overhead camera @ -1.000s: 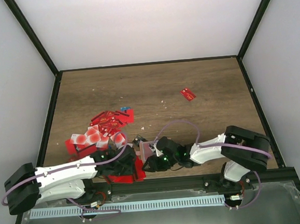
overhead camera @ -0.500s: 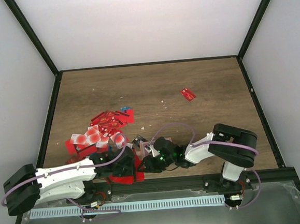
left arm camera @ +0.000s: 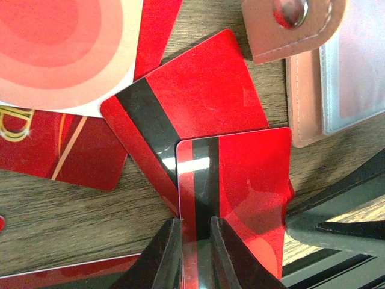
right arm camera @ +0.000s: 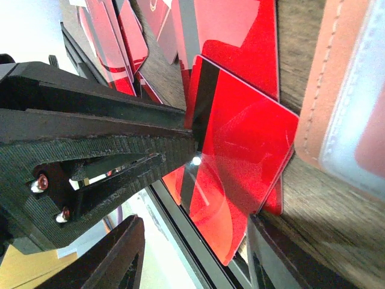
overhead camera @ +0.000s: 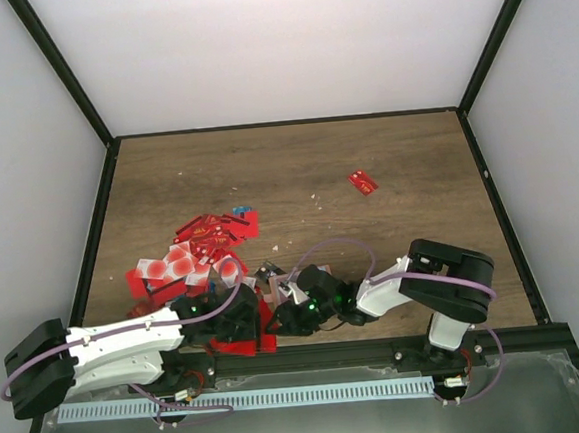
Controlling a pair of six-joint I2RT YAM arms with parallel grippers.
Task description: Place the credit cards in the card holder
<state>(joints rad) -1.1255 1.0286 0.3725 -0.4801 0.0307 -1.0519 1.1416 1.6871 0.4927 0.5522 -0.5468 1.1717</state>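
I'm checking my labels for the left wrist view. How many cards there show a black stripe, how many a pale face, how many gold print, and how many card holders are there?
Red plastic cards with a black stripe: 2
Pale plastic card with pink-red rings: 1
Red plastic card with gold print: 1
Salmon-tan flat card holder: 1
Total: 5
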